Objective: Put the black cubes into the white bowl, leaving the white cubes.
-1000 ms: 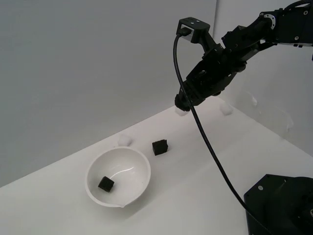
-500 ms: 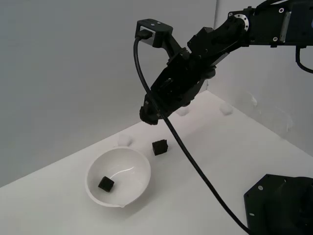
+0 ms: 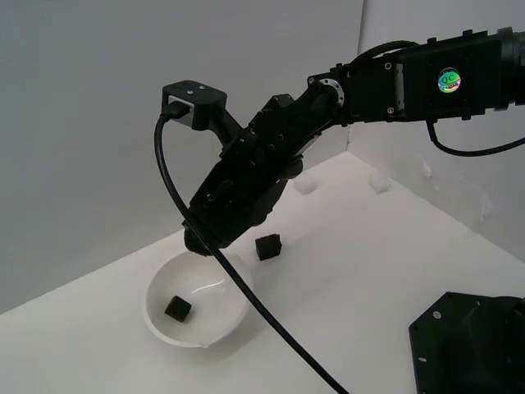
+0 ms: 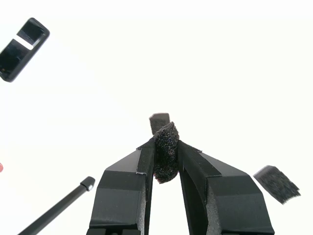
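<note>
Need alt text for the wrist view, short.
The gripper is shut on a black cube pinched between its fingers, over a washed-out white background. Two more black cubes show beyond: one just past the fingertips, another off to the side.

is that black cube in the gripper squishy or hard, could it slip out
The held black cube looks porous and bulges between the fingers, so it is probably soft foam. Its rough surface likely resists slipping. It seems light, so it should drop gently into the white bowl.
</note>
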Motion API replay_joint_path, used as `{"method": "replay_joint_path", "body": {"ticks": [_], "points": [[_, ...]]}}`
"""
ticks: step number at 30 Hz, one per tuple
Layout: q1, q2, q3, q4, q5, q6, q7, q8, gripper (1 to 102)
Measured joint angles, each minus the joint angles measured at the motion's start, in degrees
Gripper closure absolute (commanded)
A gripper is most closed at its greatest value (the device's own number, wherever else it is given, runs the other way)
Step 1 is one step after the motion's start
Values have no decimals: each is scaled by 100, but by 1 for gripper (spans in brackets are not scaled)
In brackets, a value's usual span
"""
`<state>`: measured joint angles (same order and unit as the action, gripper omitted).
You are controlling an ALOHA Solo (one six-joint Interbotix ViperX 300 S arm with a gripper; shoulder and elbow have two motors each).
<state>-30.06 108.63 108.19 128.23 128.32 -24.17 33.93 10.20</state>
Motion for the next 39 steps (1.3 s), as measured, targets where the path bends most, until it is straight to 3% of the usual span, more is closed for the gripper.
{"method": "replay_joint_path", "body": {"ticks": [2, 7, 10, 30, 35, 39], "points": [[-79, -44, -53, -26, -18, -18, -26, 0, 91], [-105, -105, -105, -26, -18, -149, -97, 9, 39], [-105, -105, -105, -26, -26, -202, -132, 9, 20], [26, 141, 141, -26, -18, -176, -158, 97, 20], [457, 431, 431, 97, 88, -97, -158, 97, 20], [958, 580, 580, 299, 290, -79, -158, 264, 20]]}}
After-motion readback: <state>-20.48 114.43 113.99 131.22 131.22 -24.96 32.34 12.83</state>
